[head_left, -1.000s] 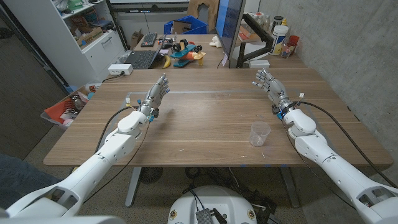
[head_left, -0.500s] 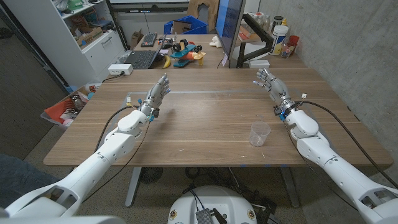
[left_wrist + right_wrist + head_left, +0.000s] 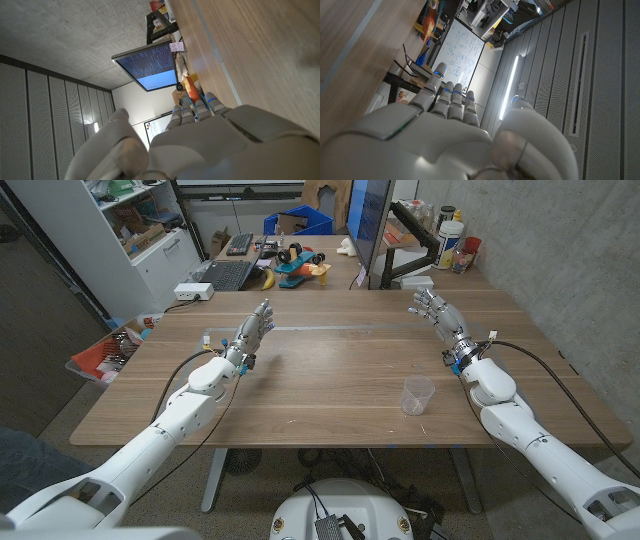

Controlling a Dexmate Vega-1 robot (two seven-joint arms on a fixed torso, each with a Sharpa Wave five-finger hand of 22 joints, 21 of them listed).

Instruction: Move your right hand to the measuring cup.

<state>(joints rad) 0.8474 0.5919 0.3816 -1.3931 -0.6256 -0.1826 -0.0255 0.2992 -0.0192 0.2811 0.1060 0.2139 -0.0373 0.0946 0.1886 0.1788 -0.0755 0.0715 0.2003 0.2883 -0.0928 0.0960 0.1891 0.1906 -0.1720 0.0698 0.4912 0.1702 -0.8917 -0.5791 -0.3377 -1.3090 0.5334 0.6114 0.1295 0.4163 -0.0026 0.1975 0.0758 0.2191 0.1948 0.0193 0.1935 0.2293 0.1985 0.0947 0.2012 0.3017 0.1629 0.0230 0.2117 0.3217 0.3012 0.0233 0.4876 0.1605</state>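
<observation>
Right hand is parked out at the far right of the table, fingers apart and holding nothing, so the reach looks like it's barely started. The measuring cup stands upright near the front edge, well apart from that hand, beside its forearm. Clear plastic, looks empty to me. Left hand waits across the table, fingers apart too, nothing in it.

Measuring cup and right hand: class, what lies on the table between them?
In the head view, only bare wooden table lies between the measuring cup and the right hand. The right forearm passes beside the cup, apart from it.
</observation>
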